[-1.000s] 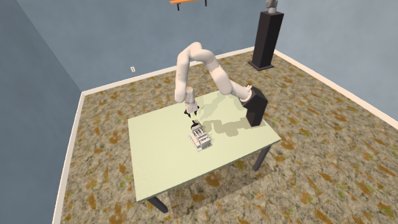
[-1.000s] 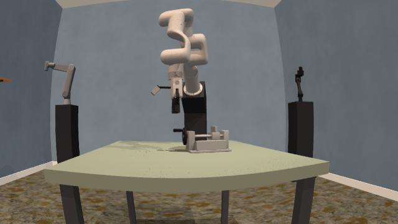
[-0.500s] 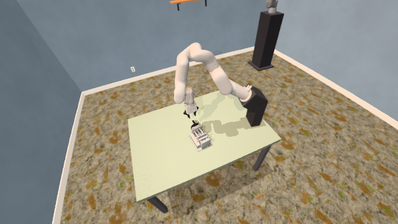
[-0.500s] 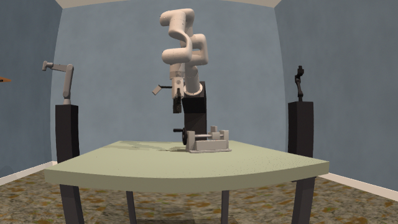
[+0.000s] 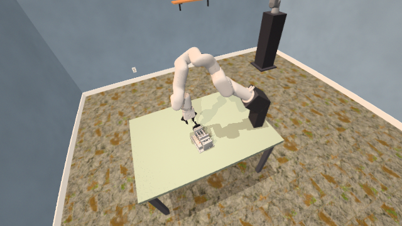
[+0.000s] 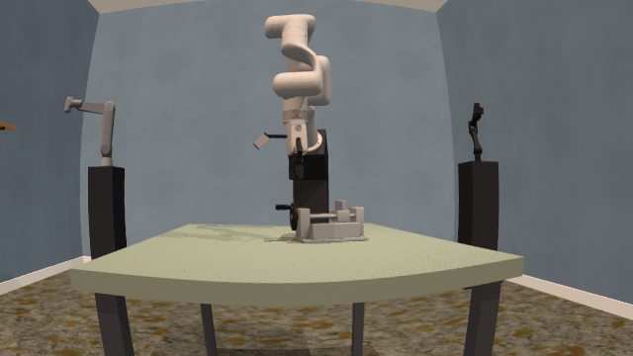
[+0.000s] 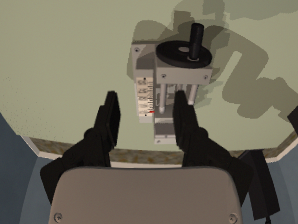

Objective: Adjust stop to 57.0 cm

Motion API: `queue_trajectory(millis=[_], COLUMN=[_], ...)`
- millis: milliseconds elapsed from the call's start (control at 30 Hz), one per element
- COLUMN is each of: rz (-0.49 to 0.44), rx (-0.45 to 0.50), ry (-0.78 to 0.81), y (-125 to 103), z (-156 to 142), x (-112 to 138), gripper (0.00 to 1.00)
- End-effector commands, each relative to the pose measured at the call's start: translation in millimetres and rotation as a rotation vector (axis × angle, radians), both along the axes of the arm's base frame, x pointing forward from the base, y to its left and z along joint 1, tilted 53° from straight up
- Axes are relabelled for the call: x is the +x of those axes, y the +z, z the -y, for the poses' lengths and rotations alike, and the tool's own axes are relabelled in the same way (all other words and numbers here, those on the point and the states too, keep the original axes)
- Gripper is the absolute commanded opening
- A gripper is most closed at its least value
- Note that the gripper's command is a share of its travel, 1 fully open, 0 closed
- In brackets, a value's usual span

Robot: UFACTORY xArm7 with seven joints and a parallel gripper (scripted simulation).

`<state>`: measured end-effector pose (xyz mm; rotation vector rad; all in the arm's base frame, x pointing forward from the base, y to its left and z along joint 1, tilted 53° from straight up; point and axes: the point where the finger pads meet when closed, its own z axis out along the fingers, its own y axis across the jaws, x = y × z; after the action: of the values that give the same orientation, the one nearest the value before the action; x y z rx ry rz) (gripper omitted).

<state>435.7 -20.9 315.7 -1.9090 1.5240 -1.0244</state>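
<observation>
Hovers end effector [image 7: 145, 115] half-open and empty well above handwheel [image 7: 181, 50] of stop fixture [image 6: 330, 230] mid-worktop [image 6: 247, 267], clear of crank handle, likely because release is done.

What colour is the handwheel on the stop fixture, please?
The handwheel is black, knob included, against the pale grey fixture; the wrist view shows it best.
</observation>
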Motion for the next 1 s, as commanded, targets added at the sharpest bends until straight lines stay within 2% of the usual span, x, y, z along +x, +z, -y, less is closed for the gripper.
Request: queue_trajectory(millis=[0, 133, 300, 967], rz=[0.0, 0.0, 0.0, 0.0], rx=[-0.008, -0.008, -0.008, -0.008], ry=[-0.012, -0.012, -0.012, -0.012], y=[3.6, -0.5, -16.4, -16.6], z=[-2.5, -1.8, 0.6, 0.6], x=[2.7, 8.2, 29.3, 29.6], gripper=[0.57, 0.57, 0.57, 0.57])
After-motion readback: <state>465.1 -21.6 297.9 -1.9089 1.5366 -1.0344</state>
